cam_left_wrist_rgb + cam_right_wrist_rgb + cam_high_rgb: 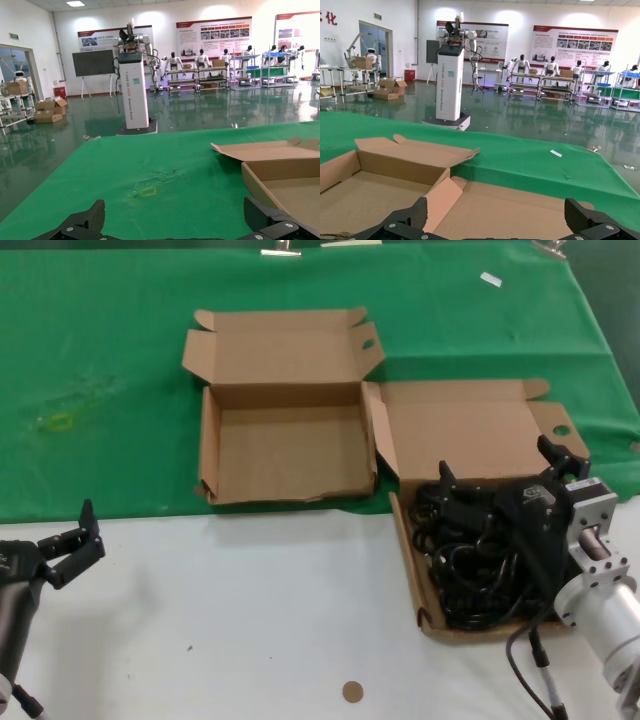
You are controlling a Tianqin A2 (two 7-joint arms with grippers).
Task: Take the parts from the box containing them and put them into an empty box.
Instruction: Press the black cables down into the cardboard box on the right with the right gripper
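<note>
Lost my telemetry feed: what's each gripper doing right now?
Left gripper: open, empty, parked beside the table's near edge.
Right gripper: open, over the power cords, gripping nothing.

Even overhead light, soft shadows only. Ceiling lamps glare off the glossy green hall floor [200, 117] in both wrist views. Head view slightly soft.

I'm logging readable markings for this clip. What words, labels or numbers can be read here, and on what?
None can be read with confidence.
White pillar: vertical lettering, too small to read.
Wall posters: text too small to read.
Red wall characters: cut off, unreadable.
Green door sign: too small to read.
Both boxes: no print visible.
</note>
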